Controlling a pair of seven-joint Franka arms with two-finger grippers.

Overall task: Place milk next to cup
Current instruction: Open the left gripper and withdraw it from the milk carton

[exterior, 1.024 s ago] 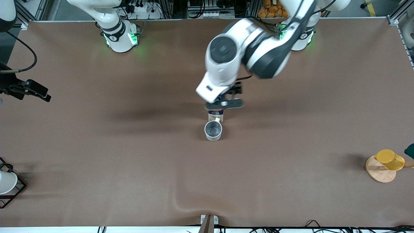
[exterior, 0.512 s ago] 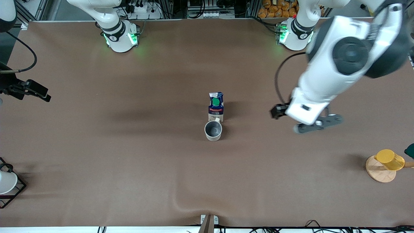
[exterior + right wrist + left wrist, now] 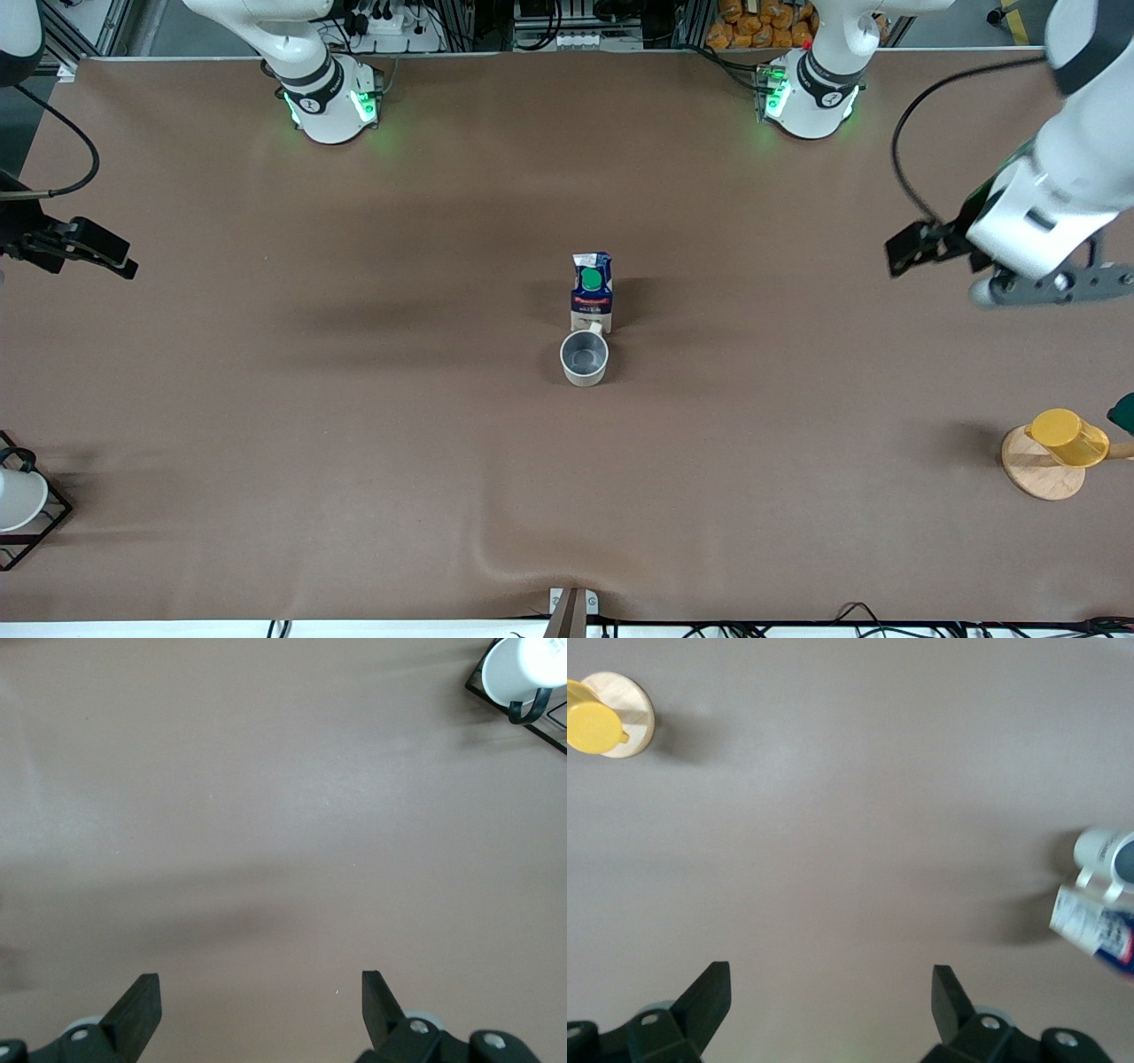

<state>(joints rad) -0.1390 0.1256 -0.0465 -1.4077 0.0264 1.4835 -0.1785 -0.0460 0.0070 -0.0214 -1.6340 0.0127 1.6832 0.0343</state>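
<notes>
While the brown table [image 3: 354,461] spreads out flat under me, with a shallow wrinkle near its front-camera edge and metal framing and cables past its edge at my bases, I hold both my grippers up with nothing in them. My left gripper [image 3: 1050,288] hangs over bare table at the left arm's end, its fingers [image 3: 709,997] spread wide with only tabletop between them. My right gripper [image 3: 257,1010] waits over bare table at the right arm's end, fingers equally wide.

Standing upright at mid-table is the milk [image 3: 592,292], green cap showing. The cup [image 3: 584,357] sits just beside it, nearer to the front camera, its handle turned toward the carton and seeming to touch it.

Near the left arm's end, closer to the front camera, a yellow cup [image 3: 1066,436] hangs on a wooden mug stand. At the right arm's end a white cup [image 3: 18,498] sits in a black wire rack [image 3: 40,527]. All of these lie well apart from the milk and cup.
</notes>
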